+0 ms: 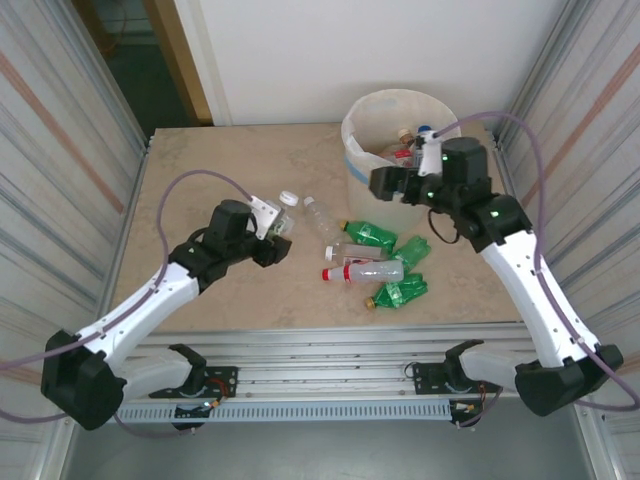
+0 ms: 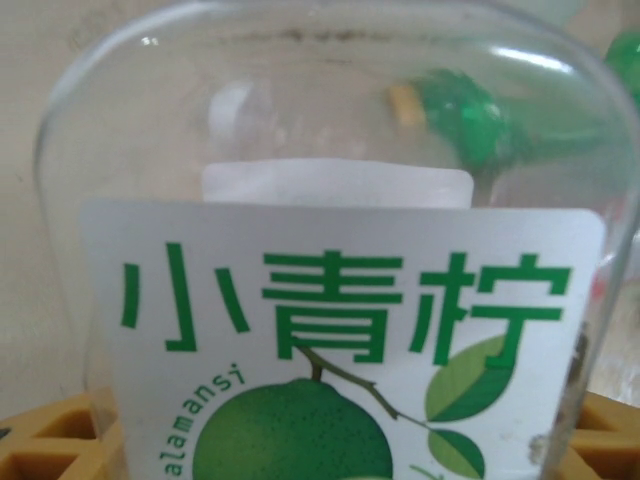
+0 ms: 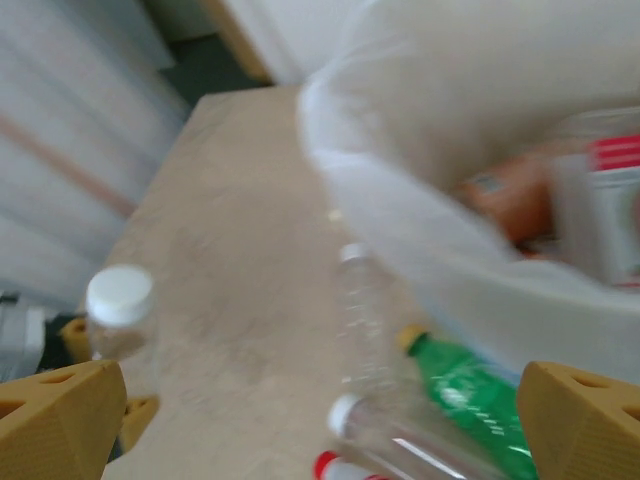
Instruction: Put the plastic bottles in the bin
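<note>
1. The left pincer grips a clear, white-capped plastic bottle with a green lime label, cap upward.
2. The round cream-white plastic bin sits far-right of it, across the table.
3. The right pincer, gaping empty, hovers beside the bin's wall.

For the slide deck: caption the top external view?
Bottle sorting: left pincer grips a clear white-capped bottle; right pincer open by the bin.

Left tool grips white-capped bottle — right tool at bin rim, loose bottles between.
</note>
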Available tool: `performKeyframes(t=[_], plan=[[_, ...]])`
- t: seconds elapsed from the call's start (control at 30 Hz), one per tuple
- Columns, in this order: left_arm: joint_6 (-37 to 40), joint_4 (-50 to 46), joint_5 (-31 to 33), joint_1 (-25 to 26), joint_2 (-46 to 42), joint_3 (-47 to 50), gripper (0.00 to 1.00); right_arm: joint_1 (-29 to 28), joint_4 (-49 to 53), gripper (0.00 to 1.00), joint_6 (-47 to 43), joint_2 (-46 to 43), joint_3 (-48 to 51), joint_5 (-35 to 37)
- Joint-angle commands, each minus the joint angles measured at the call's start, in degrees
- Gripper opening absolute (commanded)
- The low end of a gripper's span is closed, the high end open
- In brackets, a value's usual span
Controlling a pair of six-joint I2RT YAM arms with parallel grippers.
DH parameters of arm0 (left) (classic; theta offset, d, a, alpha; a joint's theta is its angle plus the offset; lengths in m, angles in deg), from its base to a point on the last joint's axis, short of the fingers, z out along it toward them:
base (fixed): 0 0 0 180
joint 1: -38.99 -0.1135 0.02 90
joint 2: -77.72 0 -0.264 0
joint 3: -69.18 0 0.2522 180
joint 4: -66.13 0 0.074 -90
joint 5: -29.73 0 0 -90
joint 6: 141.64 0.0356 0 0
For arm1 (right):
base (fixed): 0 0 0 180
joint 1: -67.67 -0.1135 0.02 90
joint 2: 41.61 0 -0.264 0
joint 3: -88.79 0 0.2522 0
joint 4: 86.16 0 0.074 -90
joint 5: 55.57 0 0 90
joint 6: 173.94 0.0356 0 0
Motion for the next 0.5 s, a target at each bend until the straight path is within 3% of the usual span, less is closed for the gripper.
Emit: performKeyframes(t=[0.0, 0.47], plan=[[-5.18, 7.07, -1.70, -0.35, -2.39, 1.13, 0.44, -4.38, -5.87, 1.00, 1.51, 3.03, 0.03, -4.24], [-10.87, 16.69, -3.27, -0.40, -9.69, 6.30, 0.44, -16.93, -15.64, 0.90, 3.10, 14.96, -2.24, -13.30]])
